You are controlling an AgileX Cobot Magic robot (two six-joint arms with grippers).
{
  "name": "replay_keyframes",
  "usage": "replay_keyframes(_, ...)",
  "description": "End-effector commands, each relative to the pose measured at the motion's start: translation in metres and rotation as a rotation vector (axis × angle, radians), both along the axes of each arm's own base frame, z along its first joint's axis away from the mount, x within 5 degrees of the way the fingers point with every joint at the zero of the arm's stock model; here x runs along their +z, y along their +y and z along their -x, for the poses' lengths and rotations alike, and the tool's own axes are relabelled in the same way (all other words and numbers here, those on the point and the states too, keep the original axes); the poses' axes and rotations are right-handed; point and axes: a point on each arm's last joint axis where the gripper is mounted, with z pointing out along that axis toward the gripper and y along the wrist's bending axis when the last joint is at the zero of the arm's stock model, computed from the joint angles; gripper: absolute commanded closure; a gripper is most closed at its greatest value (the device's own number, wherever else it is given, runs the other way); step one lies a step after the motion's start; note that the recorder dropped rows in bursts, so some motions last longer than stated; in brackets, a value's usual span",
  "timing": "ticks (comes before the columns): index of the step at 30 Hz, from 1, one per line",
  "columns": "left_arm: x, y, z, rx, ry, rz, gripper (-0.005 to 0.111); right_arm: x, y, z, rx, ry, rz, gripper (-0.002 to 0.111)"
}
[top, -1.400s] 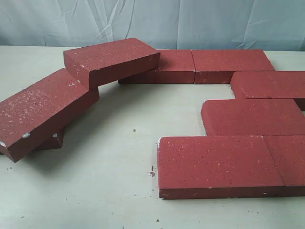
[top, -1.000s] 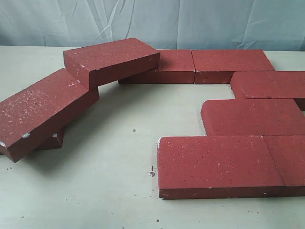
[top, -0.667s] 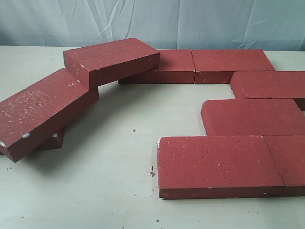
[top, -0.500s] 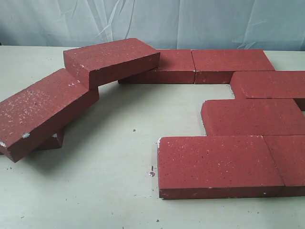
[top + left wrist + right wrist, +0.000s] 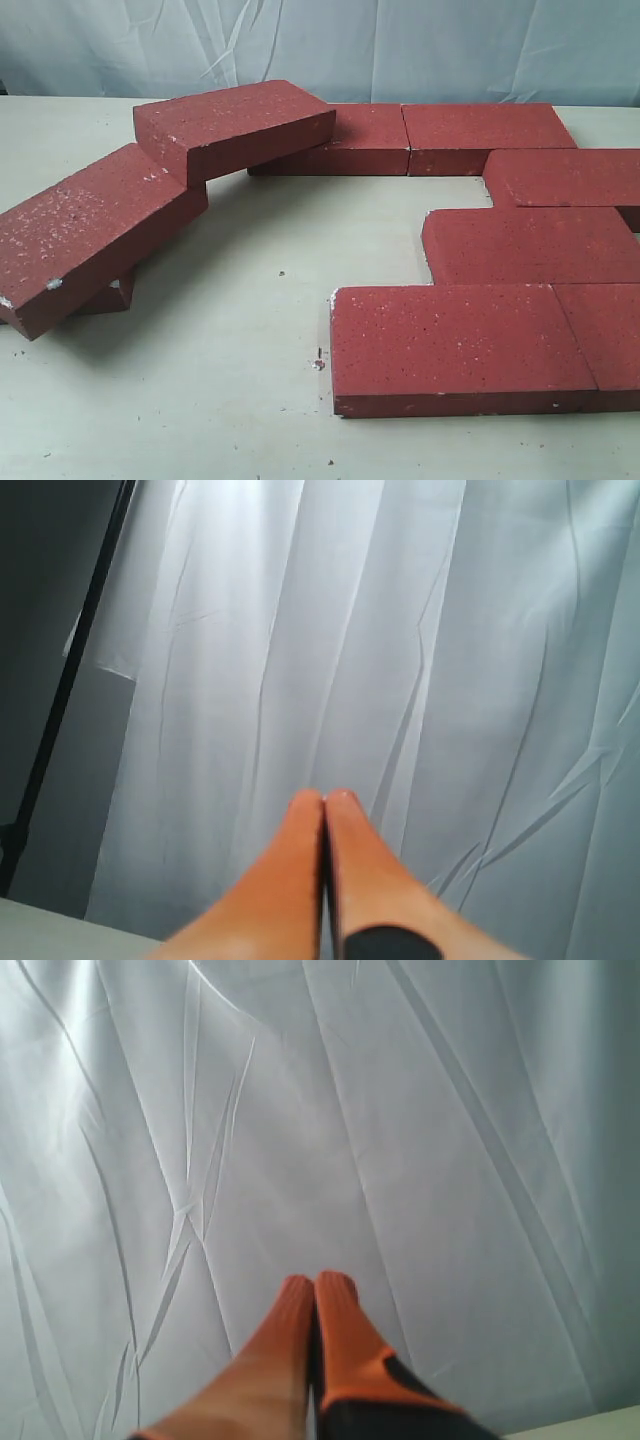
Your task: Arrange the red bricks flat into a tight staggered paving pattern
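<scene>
On the pale table (image 5: 230, 400), six red bricks (image 5: 530, 245) lie flat and staggered at right; three bricks (image 5: 235, 125) lean stacked at left, unplaced. Left gripper (image 5: 325, 805) and right gripper (image 5: 315, 1288) are closed, empty, facing the curtain (image 5: 400, 1110).

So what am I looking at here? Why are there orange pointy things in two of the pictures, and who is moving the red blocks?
These are three cameras on one robot with two arms. One camera looks at the table from outside. There you see the red bricks: most lie flat side by side, but on the left one tilted brick leans on another tilted brick. Neither arm shows in that picture.

The other two cameras sit on the robot's wrists. The orange pointy things are its fingers: the left gripper and the right gripper. Both are pinched shut and hold nothing. They point up at a white curtain, away from the bricks.
</scene>
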Motion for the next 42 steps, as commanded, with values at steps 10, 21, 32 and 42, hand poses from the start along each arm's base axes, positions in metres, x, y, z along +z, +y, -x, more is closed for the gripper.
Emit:
replay_keyframes(10,0.053,-0.002,-0.06,-0.014,0.21,-0.06,0.107,0.052,0.004,-0.059,-0.003,0.153,0.167,0.109)
replay_keyframes(21,0.089,-0.005,-0.127,-0.032,0.393,-0.196,0.107,0.081,0.007,-0.123,0.019,0.216,0.24,0.109)
replay_keyframes(32,0.077,-0.006,-0.164,-0.04,0.489,-0.292,0.107,0.053,0.029,-0.177,0.193,0.215,0.243,0.109)
replay_keyframes(42,0.073,-0.006,-0.171,-0.045,0.519,-0.295,0.107,0.006,0.106,-0.204,0.521,0.254,0.269,0.109)
